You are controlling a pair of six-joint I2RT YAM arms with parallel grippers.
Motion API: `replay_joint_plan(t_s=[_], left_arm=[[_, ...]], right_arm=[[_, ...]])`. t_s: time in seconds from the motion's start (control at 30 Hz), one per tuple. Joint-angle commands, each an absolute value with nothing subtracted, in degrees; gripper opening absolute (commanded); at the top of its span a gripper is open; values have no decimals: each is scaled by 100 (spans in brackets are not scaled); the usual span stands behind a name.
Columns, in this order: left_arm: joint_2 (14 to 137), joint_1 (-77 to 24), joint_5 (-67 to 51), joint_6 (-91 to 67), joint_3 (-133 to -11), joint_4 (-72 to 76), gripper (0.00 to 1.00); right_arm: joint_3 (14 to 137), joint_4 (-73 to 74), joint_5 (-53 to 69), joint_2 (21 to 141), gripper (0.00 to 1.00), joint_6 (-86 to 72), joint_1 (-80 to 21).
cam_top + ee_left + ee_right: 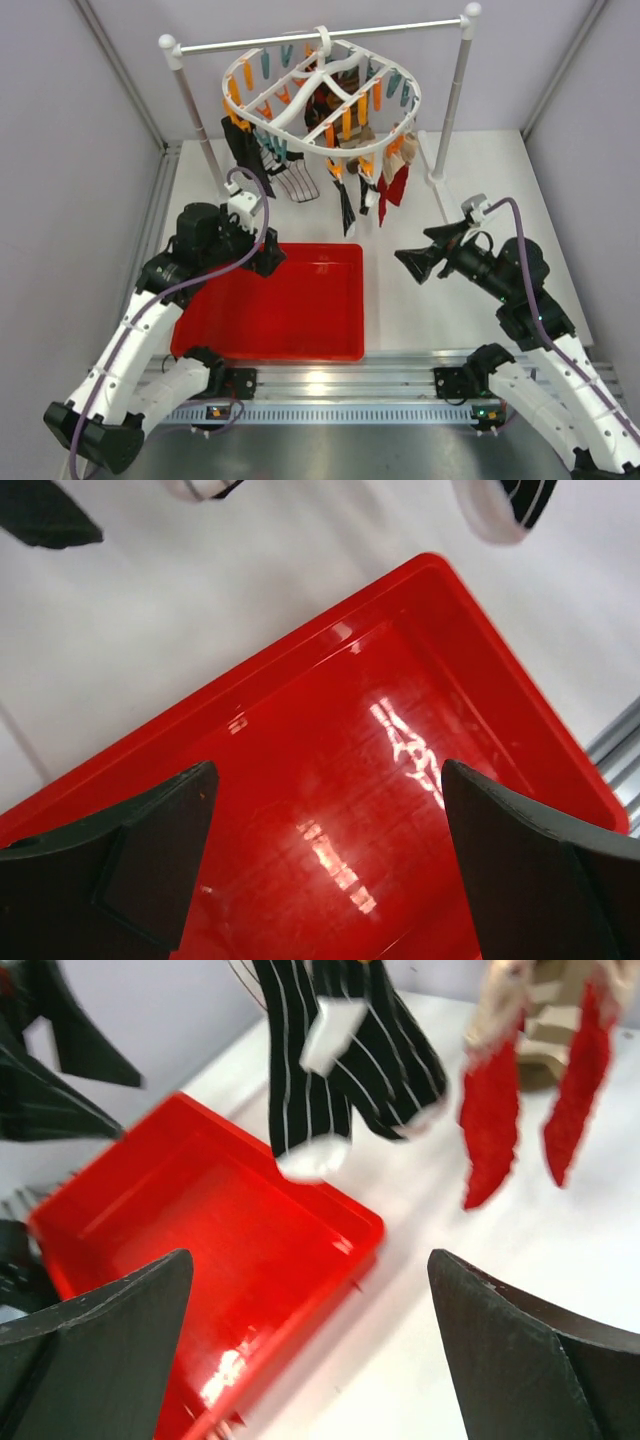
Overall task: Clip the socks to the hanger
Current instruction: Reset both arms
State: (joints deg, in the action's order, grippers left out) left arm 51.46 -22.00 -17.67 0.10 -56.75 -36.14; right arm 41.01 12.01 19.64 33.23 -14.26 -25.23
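Red tray (pixel 300 300) lies bare, likely since the socks (pixel 345 205) hang clipped on the far hanger (pixel 300 110); left gripper (pixel 266 258) and right gripper (pixel 412 262) flank it, both spread, holding nothing.

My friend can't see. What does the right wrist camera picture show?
A black striped sock with a white toe hangs by a red tray. Red socks dangle beside it, and the open right tool frames the bottom.
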Motion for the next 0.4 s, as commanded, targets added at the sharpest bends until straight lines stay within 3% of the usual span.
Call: replay_joint_plan(t_s=[0.0,0.37], left_arm=[[4668,-1987,-1310,457,-5388,-4061,98],[3876,-1398,-1195,571,-5036,-4043,98]], right_arm=[[3895,1942,1705,2787,100,-677,-2277],[3568,2153,1644,2215,100,-422,-1863]])
